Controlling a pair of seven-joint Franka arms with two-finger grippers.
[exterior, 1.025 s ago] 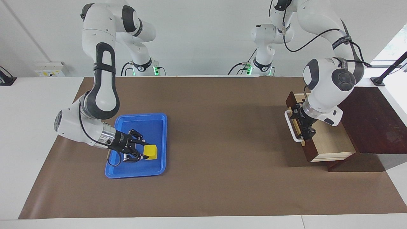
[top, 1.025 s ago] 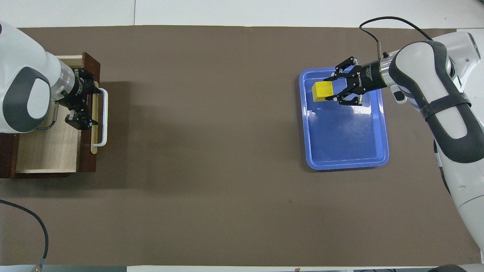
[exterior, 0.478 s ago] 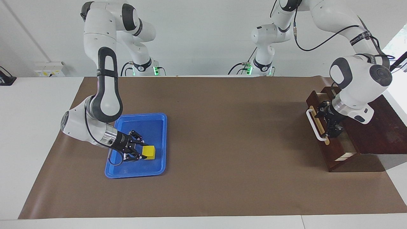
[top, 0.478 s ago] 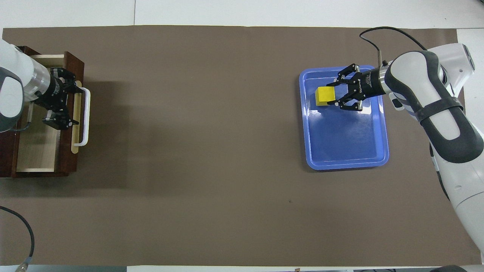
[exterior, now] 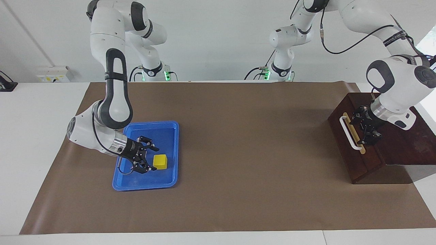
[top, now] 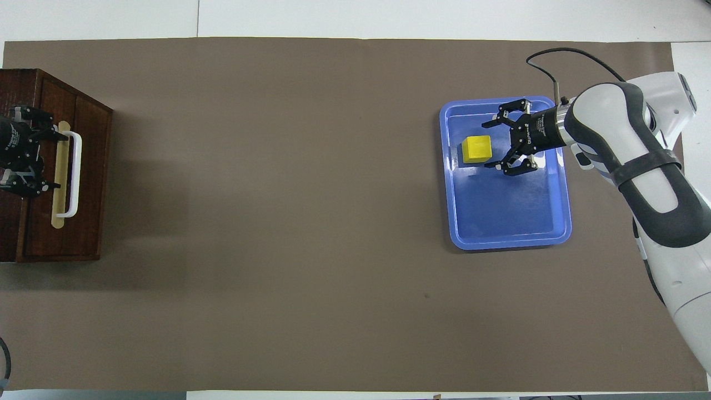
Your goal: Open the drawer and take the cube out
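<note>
The small yellow cube (exterior: pixel 160 162) sits in the blue tray (exterior: pixel 170 134), at the right arm's end of the table. The right gripper (exterior: pixel 148 159) is low over the tray, just beside the cube. Its fingers (top: pixel 504 108) are spread wide and do not touch the cube. The drawer (exterior: pixel 354 154) is at the left arm's end of the table. It is pushed all the way in, so only its dark red-brown front shows, with the white handle (exterior: pixel 351 133) on a tan strip. The left gripper (exterior: pixel 365 129) is right by the handle, over the top of the brown box. Its fingers are spread wide.
</note>
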